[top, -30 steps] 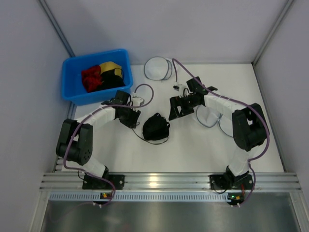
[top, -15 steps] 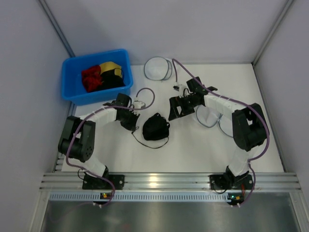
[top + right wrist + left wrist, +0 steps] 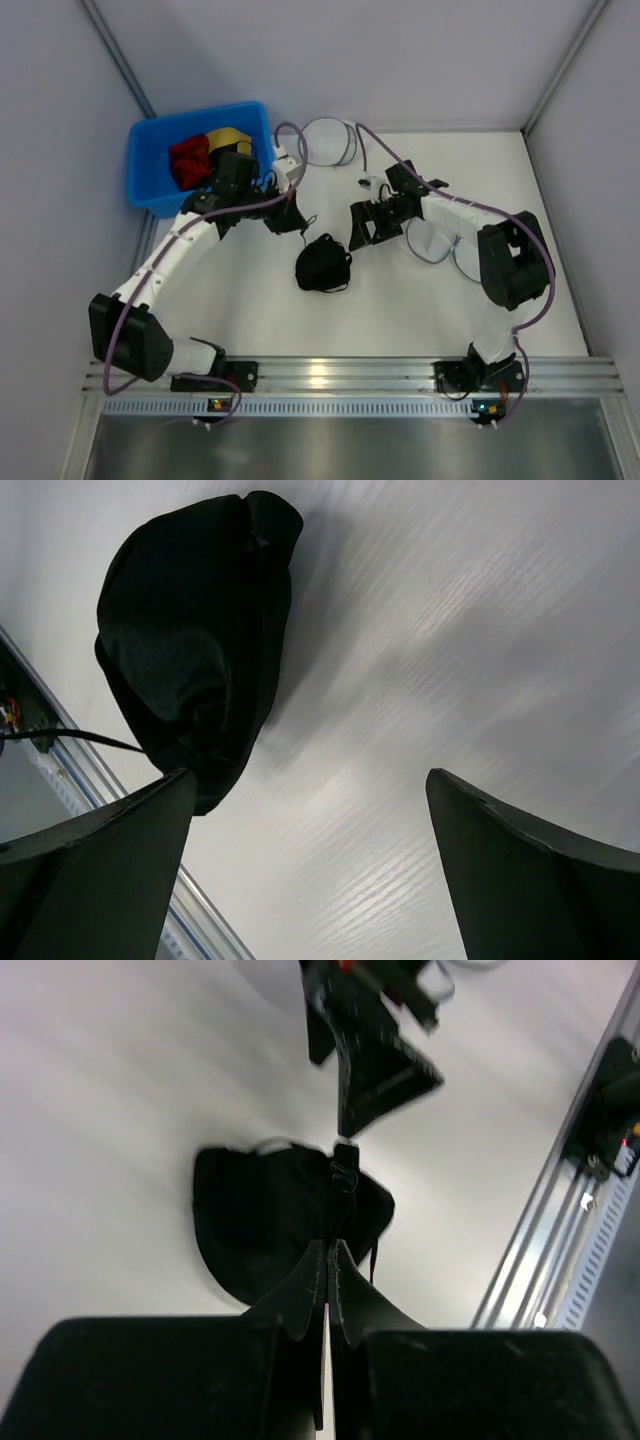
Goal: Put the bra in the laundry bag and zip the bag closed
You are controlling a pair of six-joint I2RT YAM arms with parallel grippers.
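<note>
A white tabletop [image 3: 400, 310], matte with faint streaks in the wrist views, sits inside a booth of pale grey wall panels [image 3: 330, 60] joined by slim aluminium posts [image 3: 120, 60]. A ribbed aluminium rail [image 3: 330, 375] runs along the near edge, and small coloured lights glow by each arm base (too small to read anything there).

The bra [image 3: 322, 266] is a dark bundle at the middle of the tabletop, between the two arms. The left end effector [image 3: 328, 1255] is clenched, its fingers pressed together on a thin black strap that runs down to the cups. The bundle still rests on the surface. The right end effector [image 3: 310, 780] is released, fingers spread wide with only bare tabletop between them, just beside the bra.

The laundry bag [image 3: 432, 243] lies flat to the right, partly under the right arm, apart from the bra.

A blue bin [image 3: 200, 112] at the far left holds a red garment [image 3: 188, 160] and a yellow-and-black garment [image 3: 228, 140]. A whiter round mesh case [image 3: 325, 142] lies beside it near the back wall.
</note>
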